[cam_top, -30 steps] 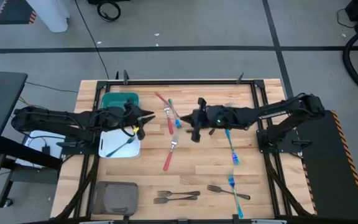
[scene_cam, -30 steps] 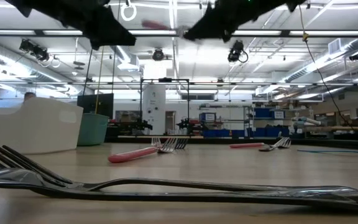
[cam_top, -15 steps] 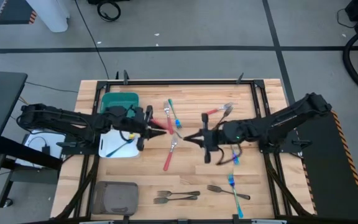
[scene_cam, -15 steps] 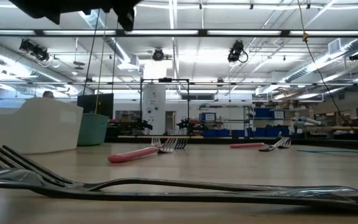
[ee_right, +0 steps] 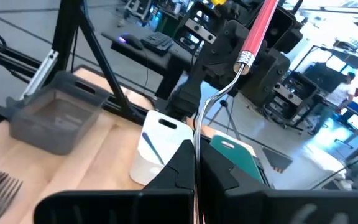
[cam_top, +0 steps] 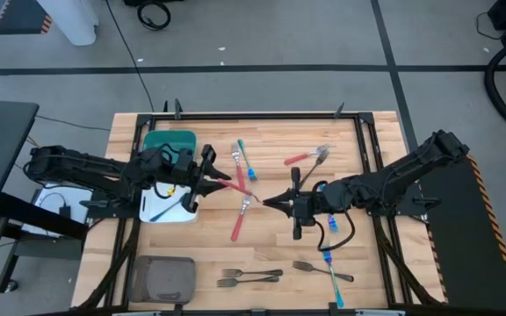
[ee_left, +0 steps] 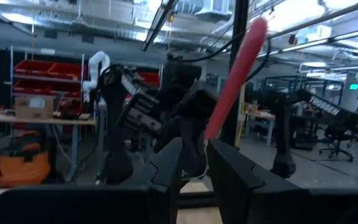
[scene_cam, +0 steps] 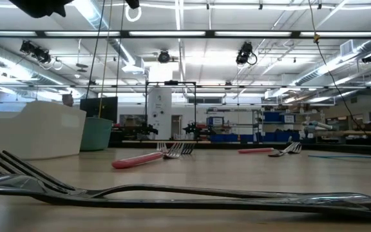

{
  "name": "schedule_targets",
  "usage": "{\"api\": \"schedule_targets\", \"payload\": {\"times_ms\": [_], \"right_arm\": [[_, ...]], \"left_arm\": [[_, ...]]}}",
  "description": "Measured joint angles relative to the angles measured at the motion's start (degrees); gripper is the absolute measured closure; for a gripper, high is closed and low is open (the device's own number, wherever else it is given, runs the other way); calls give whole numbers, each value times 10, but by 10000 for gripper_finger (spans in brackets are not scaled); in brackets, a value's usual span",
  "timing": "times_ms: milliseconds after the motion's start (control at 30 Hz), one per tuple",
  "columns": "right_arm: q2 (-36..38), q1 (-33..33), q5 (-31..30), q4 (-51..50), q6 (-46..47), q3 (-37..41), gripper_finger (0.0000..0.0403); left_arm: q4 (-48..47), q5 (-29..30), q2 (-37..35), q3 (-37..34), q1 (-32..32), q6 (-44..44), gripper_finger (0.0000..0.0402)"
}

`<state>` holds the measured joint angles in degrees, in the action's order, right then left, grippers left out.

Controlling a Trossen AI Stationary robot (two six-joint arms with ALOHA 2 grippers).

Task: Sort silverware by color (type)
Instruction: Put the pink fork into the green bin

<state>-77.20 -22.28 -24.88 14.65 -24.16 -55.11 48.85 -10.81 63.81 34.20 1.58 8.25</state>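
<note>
A red-handled fork (cam_top: 235, 188) hangs in the air over the table's middle, spanning between my two grippers. My left gripper (cam_top: 211, 178) is part open at its red handle, not holding it, beside the white bin (cam_top: 158, 211). My right gripper (cam_top: 266, 201) is shut on its metal end. Other silverware lies flat on the wood: a red fork (cam_top: 238, 224), another red one (cam_top: 304, 158), blue-handled ones (cam_top: 244, 158) (cam_top: 332, 272), and grey forks (cam_top: 249, 277) (cam_top: 310, 266). A blue-handled piece (cam_top: 172, 207) lies in the white bin. My left gripper has its two fingers apart, with the red handle (ee_left: 219, 124) passing over them unheld. It comes from the table's left, roughly along the fork. The handle slants up and away past the fingertips, clear of the table. My right gripper pinches the fork's metal end; the fingers (ee_right: 182, 162) hide the tines. The bare neck (ee_right: 199, 134) rises from between them to the collar (ee_right: 246, 59) and the red handle. It comes about level from the table's right, along the fork, which is lifted clear.
A green bin (cam_top: 169, 140) stands behind the white one at the left; a grey bin (cam_top: 161, 279) sits at the near left. A grey fork (scene_cam: 172, 193) lies right before the low camera. Black frame rails edge the table.
Only my right gripper has kept hold of the red-handled fork and carried it up, out of the low view. My right arm has swung toward the table's near edge. My left gripper has tipped upward and shifted a little toward the right.
</note>
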Motion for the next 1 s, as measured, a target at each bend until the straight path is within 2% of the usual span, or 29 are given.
{"api": "schedule_targets", "payload": {"times_ms": [400, 767, 1000], "right_arm": [[-5, 15, 12, 12, 12, 0, 394], [-8, 45, 57, 14, 40, 0, 394], [-24, 53, 45, 33, 35, 0, 394]], "left_arm": [[30, 0, 0, 0, 6, -16, 315], [53, 3, 0, 0, 5, -20, 315], [50, 30, 0, 0, 5, -13, 315]]}}
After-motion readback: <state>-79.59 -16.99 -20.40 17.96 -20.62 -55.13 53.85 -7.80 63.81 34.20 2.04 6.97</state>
